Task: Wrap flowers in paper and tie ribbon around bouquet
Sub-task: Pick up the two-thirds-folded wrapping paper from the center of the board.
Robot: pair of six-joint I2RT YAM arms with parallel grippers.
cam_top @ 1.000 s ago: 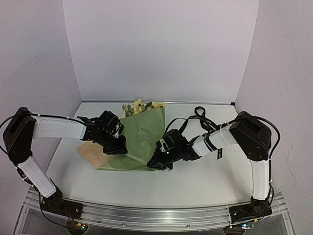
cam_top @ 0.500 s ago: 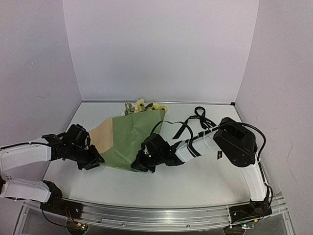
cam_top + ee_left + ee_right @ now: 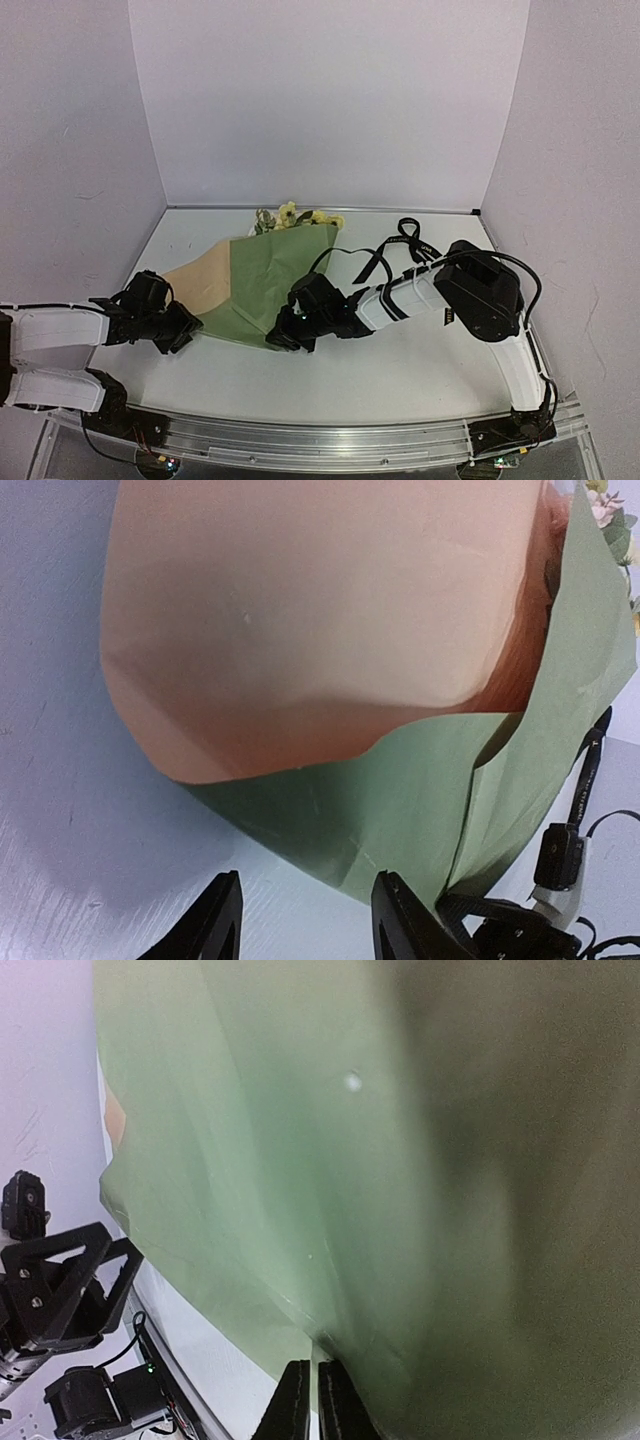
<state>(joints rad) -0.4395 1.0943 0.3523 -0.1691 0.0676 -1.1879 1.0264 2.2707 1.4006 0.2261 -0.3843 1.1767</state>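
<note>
My right hand has its fingers pressed together on the bottom edge of the paper, pinching it at the near corner. The green sheet fills pretty much everything that wrist camera sees.

My left hand is spread with nothing between the fingers. It sits low over the table, just beside the paper's near left edge. Can't tell if my right-side finger grazes it. Ahead of that hand the sheet bulges up with its tan underside facing me, and the olive side is folded over on the right.

From above, the paper lies between my two hands and runs away toward the back wall. The flowers poke out at its far end. The ribbon lies looped on the table further right, by my right forearm.
</note>
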